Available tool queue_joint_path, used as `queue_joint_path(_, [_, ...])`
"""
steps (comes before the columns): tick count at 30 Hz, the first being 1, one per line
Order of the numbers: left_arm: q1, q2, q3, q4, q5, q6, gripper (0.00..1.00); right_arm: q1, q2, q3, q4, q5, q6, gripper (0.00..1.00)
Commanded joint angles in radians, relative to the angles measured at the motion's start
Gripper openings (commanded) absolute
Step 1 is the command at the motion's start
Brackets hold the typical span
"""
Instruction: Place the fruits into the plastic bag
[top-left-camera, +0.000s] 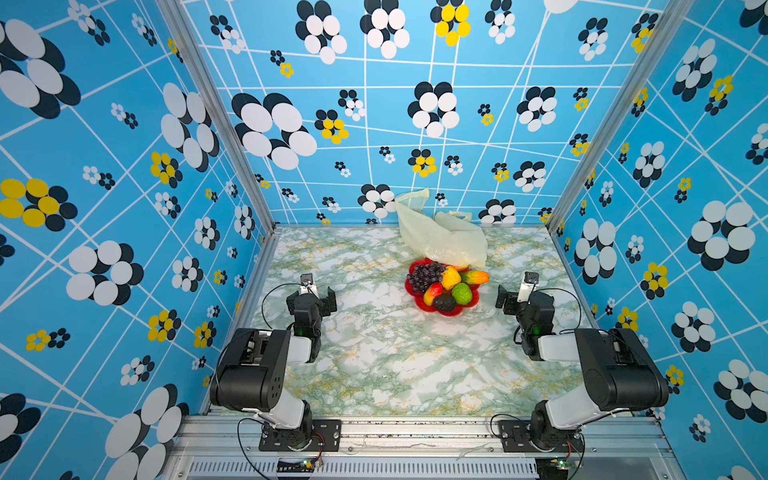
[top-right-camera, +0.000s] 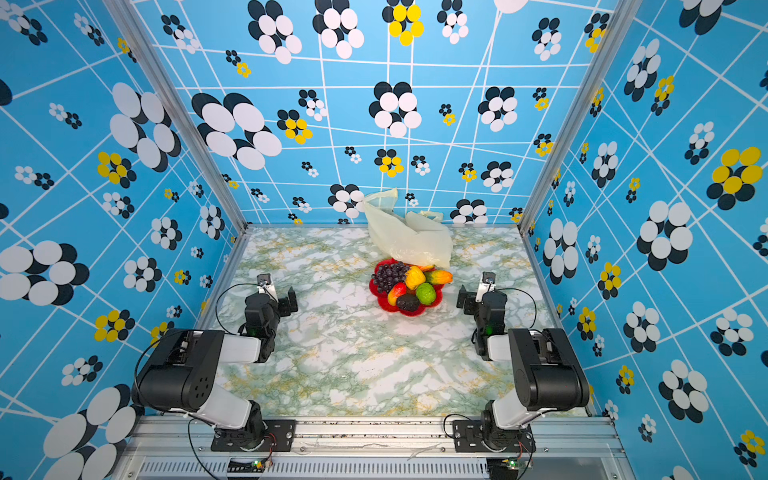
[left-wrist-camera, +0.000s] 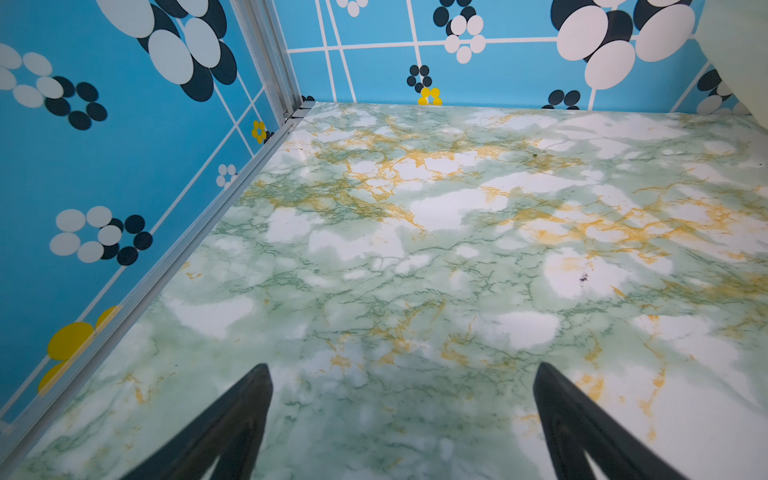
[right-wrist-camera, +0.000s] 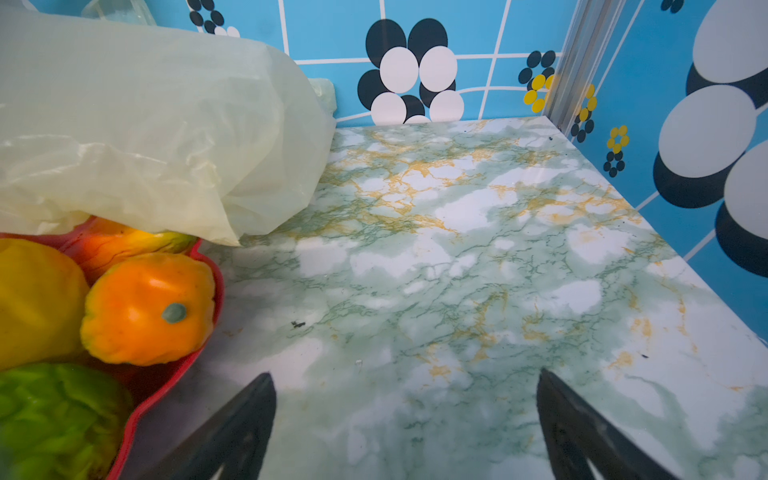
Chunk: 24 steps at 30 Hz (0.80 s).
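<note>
The fruits are piled on a red flower-shaped plate (top-left-camera: 468, 308): purple grapes (top-left-camera: 424, 275), a yellow lemon (top-left-camera: 451, 277), a green lime (top-left-camera: 462, 293), a red-yellow mango (top-left-camera: 432, 293), a dark avocado-like one (top-left-camera: 444, 303) and an orange-green piece (top-left-camera: 475, 276). The plastic bag (top-left-camera: 440, 237) lies crumpled just behind the plate, its edge draped over the plate's far rim. My left gripper (top-left-camera: 318, 294) is open and empty, left of the plate. My right gripper (top-left-camera: 515, 297) is open and empty to the right. In the right wrist view the orange-green piece (right-wrist-camera: 149, 307) and lime (right-wrist-camera: 58, 415) sit beside the open gripper (right-wrist-camera: 405, 374).
Blue flower-patterned walls close in the marble-patterned table (top-left-camera: 395, 365) on three sides, with aluminium posts at the back corners. The left wrist view shows only bare table under the gripper (left-wrist-camera: 402, 368) and a corner of the bag (left-wrist-camera: 735, 41).
</note>
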Motion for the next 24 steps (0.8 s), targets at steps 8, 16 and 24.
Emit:
queue_joint_path(8, [0.000, -0.012, 0.012, 0.001, 0.006, -0.007, 0.99, 0.004, 0.001, 0.011, -0.007, -0.013, -0.013, 0.99])
queue_joint_path(16, [0.000, -0.011, 0.011, 0.001, 0.007, -0.006, 0.99, 0.005, -0.011, -0.015, 0.031, -0.015, -0.016, 0.99])
queue_joint_path(24, [-0.001, -0.146, 0.143, -0.339, -0.065, -0.025, 0.99, 0.006, -0.216, -0.018, -0.123, 0.083, 0.017, 0.99])
